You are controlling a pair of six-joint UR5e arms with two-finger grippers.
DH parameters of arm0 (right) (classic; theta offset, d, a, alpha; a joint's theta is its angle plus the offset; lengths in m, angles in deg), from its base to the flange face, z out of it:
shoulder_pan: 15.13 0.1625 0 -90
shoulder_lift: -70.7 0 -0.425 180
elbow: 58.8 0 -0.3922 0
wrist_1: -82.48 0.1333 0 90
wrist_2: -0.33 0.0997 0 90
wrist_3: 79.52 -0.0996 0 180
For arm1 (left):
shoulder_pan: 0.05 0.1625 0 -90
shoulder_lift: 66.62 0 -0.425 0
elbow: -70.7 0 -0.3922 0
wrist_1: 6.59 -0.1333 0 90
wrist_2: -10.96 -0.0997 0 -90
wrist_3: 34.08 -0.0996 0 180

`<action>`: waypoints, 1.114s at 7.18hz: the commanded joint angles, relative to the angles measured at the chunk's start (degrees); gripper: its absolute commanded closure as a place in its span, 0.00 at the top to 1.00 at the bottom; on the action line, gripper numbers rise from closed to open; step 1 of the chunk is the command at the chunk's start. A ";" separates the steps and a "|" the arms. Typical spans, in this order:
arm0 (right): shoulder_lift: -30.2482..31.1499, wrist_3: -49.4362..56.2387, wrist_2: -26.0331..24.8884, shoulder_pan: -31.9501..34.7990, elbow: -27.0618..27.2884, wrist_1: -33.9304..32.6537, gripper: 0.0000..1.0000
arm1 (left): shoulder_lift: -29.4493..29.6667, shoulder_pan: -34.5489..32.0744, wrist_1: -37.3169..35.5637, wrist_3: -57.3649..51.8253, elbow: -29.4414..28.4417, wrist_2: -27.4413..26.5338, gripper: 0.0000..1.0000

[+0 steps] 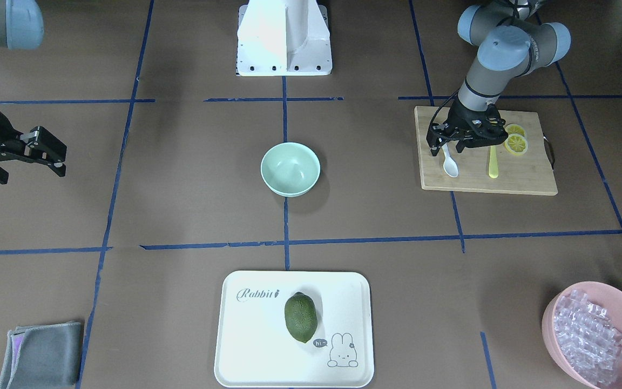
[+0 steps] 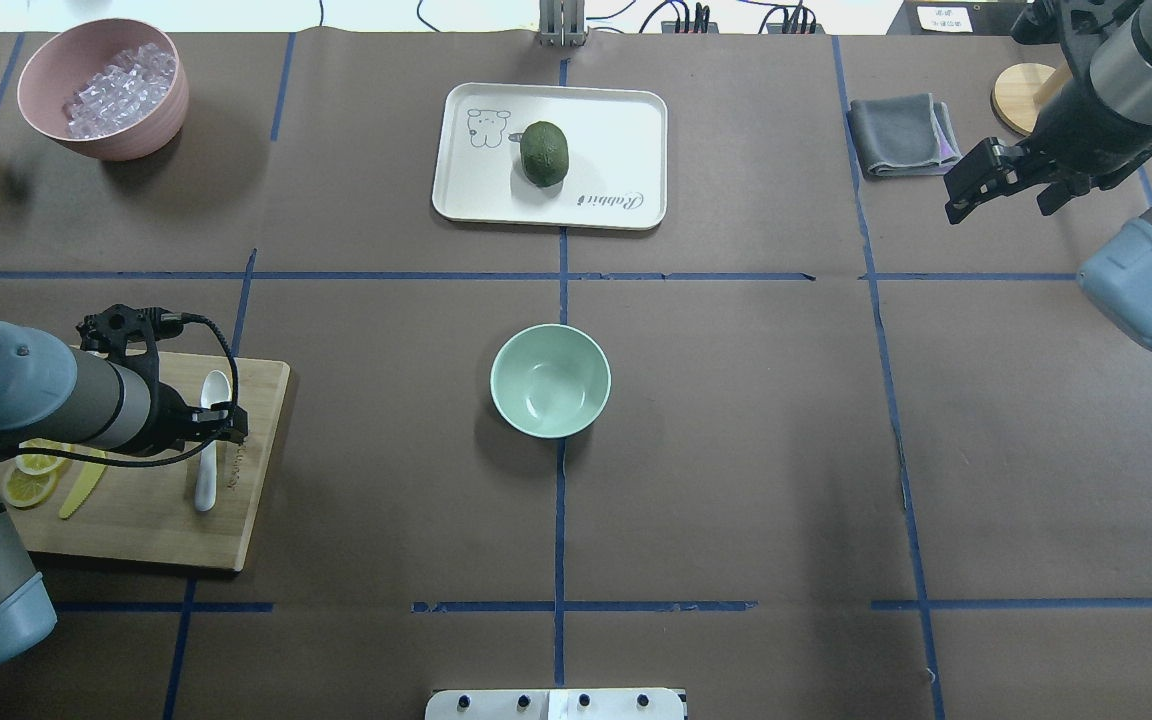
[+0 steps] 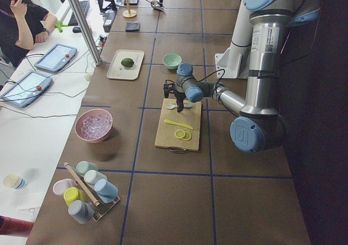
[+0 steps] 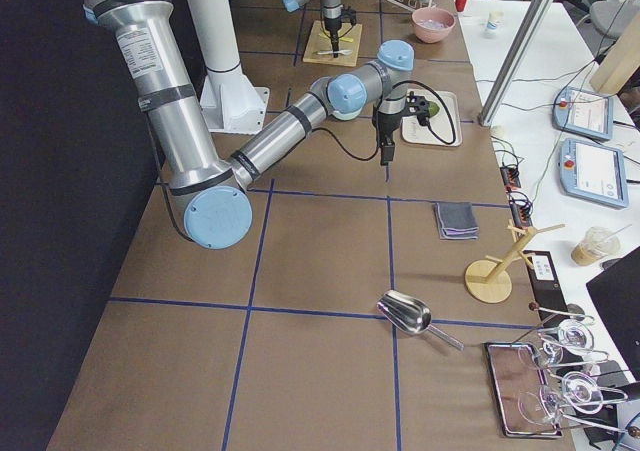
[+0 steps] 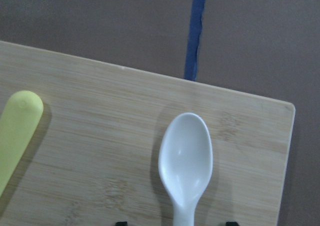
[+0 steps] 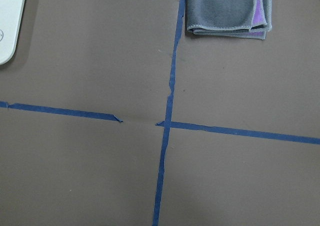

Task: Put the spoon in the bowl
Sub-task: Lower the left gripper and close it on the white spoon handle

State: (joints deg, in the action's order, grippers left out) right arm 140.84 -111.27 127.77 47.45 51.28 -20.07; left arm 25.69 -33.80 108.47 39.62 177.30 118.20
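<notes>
Two arms are being held over a table (image 1: 192,178) that is being covered with brown paper and divided into squares by blue tape, while a white desk (image 3: 32,131) carrying tablets (image 3: 54,58) is being occupied by a seated person (image 3: 22,17) on the operators' side. The spoon (image 1: 450,165) is being shown as small, white and glossy, with an oval scoop and a slim handle. It is lying flat, hollow side up, on a wooden cutting board (image 1: 521,181) on the robot's left, beside a yellow knife (image 1: 493,162) and lemon slices (image 1: 516,141). Its long axis is lying at an angle to the knife, running from the robot's side toward the operators' side, with the scoop pointing away from the robot. The left gripper (image 1: 446,148) is being held low over the handle with its fingers spread, one on each side, not clamped on it. The right gripper (image 1: 46,154) is being held released above bare paper, well apart. The mint-green bowl (image 1: 290,168) is sitting at the table's centre.
</notes>
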 commanded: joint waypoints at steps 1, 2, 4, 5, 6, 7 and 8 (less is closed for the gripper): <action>-0.01 0.03 0.00 0.00 -0.05 -0.01 1.00 | -0.11 0.00 -0.19 0.04 1.15 0.24 0.69; 0.08 0.03 0.00 0.00 -0.05 0.07 1.00 | -0.11 0.00 -0.19 0.04 1.33 1.46 0.68; 0.08 0.03 0.09 0.00 -0.22 -0.02 1.00 | -0.54 0.00 -0.10 -0.05 1.25 1.48 0.67; 0.08 0.11 0.00 0.00 -0.22 -0.02 1.00 | -0.72 0.00 -0.19 0.04 1.25 1.48 0.65; 0.08 0.11 0.00 0.00 -0.31 -0.02 1.00 | -0.72 0.00 -0.10 -0.05 1.25 1.48 0.62; -0.01 0.11 0.00 0.00 -0.31 -0.02 1.00 | -0.81 0.00 -0.19 0.04 1.16 1.48 0.60; -0.10 0.11 0.00 0.00 -0.22 -0.02 1.00 | -0.81 0.00 -0.19 0.04 0.99 1.48 0.57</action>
State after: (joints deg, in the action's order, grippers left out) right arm 140.84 -111.16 127.77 47.45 51.00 -20.09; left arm 24.92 -33.80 108.31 39.63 178.44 119.67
